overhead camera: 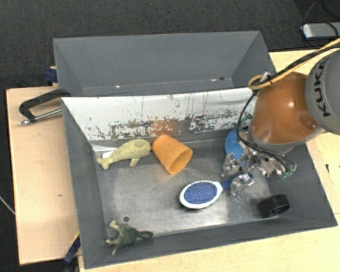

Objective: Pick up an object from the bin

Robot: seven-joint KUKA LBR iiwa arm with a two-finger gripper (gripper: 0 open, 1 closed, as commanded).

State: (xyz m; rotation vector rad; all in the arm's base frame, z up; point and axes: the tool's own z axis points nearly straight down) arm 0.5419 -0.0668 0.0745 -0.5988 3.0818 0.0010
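Grey metal bin (84,188), six loose things by my count, one of each: blue oval brush (200,194), orange cup (172,153), pale whale toy (125,153), green critter (126,235), black stub (273,205), plus a blue thing (233,146) half hidden behind the arm (281,112). Gripper (241,178) sits low at the brush's right end, so the brush lies just left of it, long axis roughly left-right. Can't tell if the gripper is spread or pinched, too cluttered there.
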